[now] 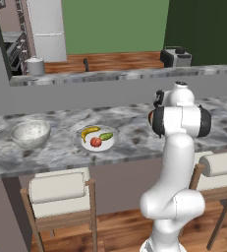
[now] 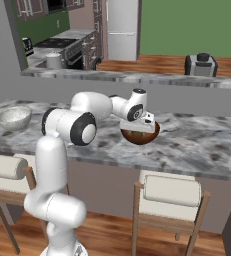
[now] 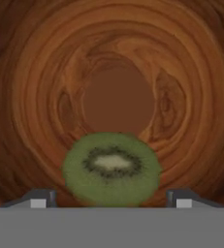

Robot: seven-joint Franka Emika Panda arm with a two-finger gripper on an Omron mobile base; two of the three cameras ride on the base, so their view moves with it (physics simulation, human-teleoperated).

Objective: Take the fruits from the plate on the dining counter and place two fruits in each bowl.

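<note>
I had the pincer [image 3: 111, 199] spread apart over the brown bowl [image 3: 45, 72], kiwi half [image 3: 111, 167] between its tips (soft, slick; I'd grip its skin sides gently).

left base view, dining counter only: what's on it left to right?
speckled pale bowl → plate holding banana, red fruit and green fruit → robot arm, standing in front of the counter and covering what lies behind it.
</note>
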